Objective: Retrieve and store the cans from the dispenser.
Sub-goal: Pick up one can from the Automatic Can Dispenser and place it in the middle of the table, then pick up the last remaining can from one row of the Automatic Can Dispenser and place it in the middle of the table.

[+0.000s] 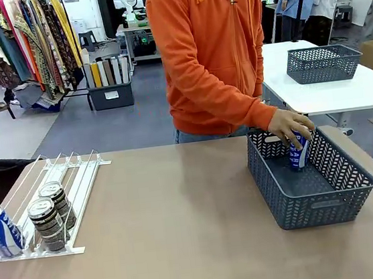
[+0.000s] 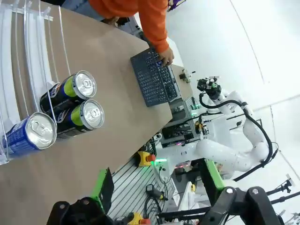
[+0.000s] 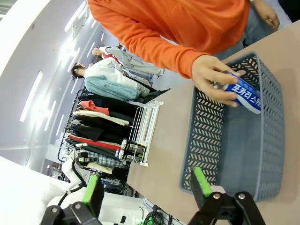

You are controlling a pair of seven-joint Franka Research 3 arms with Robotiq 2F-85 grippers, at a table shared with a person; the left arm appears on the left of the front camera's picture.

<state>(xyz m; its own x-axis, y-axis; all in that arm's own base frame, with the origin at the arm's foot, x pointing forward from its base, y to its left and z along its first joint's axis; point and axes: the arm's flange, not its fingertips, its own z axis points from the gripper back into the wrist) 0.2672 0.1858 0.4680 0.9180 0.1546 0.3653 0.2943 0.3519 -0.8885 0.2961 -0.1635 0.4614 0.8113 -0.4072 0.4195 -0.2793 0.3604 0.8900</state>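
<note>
1. Left end effector (image 2: 157,169): the two green-padded fingers are spread wide with nothing between them. It is seen off the near edge of the table (image 2: 117,140), not over it.
2. Dispenser (image 2: 28,56): it lies up and to the left of the left end effector's fingers, well apart from them. Three cans sit at its low end.
3. In the front view, the blue can (image 1: 0,231) stands in the outer lane against the stop. The two dark cans (image 1: 52,212) stand in the next lane, one right behind the other and touching.
4. From the left wrist, all three silver tops face the camera. The blue can is the nearest to the left end effector, though still clear of it.
5. Right end effector (image 3: 146,174): the fingers are wide apart and empty.
6. Basket (image 3: 206,136): it lies straight ahead of the right end effector. Its near lattice wall is just past the tip of one finger, with no contact.
7. Held can (image 3: 243,93): this blue-and-white can is gripped by its top in the person's hand (image 3: 211,77). It is tilted and sits inside the basket toward the far end, well apart from the right end effector. Whether it touches the basket floor cannot be told.
8. Front view layout: the dispenser is at the table's left edge and the basket is on the right half, well apart from each other.
</note>
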